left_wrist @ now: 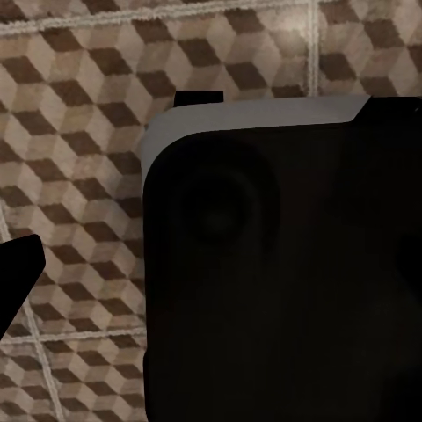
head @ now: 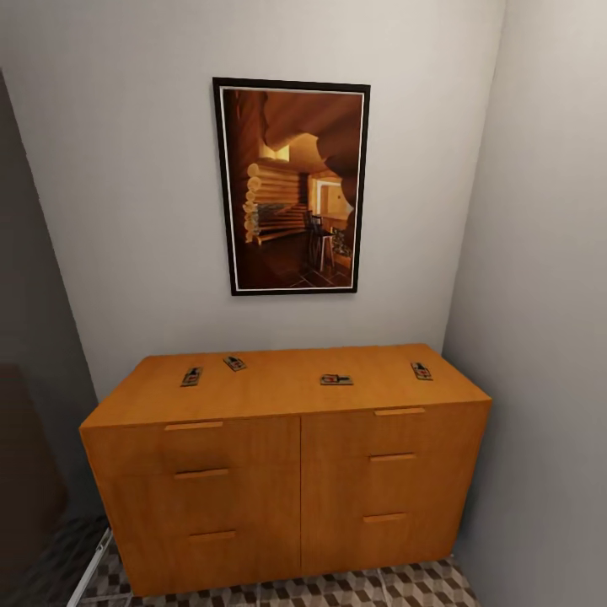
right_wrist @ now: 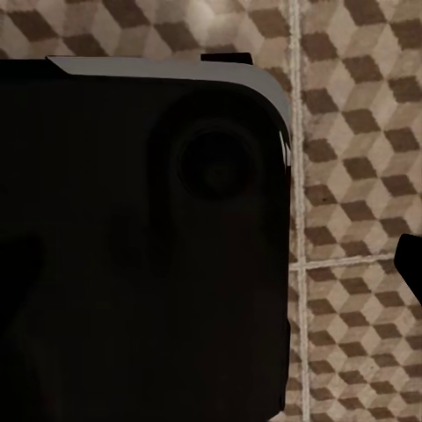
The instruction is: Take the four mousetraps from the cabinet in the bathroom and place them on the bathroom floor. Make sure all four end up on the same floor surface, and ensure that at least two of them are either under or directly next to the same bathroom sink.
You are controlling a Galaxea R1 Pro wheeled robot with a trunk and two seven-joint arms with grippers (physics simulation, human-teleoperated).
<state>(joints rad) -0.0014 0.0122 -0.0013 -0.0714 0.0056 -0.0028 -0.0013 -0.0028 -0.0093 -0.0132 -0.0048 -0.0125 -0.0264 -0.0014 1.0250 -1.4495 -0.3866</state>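
mousetraps: four small tan boards with dark wire parts lie flat on the cabinet top, spread in a loose row and well apart from one another.
far-left mousetrap [head: 191, 377]: near the left end of the top, turned slightly.
second mousetrap [head: 234, 363]: just right of the first and further back, toward the wall, set at an angle.
third mousetrap [head: 335, 379]: right of the middle, lying crosswise, a red spot showing on it.
far-right mousetrap [head: 421, 371]: near the right end of the top, pointing front to back.
cabinet [head: 287, 497]: orange-brown wood, two columns of three drawer fronts with slab pulls, all closed, standing in a corner against the back wall, close to the right wall.
picture [head: 292, 186]: dark-framed print of a log interior, hanging on the wall above the cabinet.
bathroom floor [head: 405, 588]: cube-pattern tiles in front of the cabinet; the same tiles with pale grout lines lie below in both wrist views.
robot body [left_wrist: 281, 272]: a dark rounded housing blocks much of each wrist view.
left claw: cannot tell whether wide or narrow.
right claw: cannot tell either.
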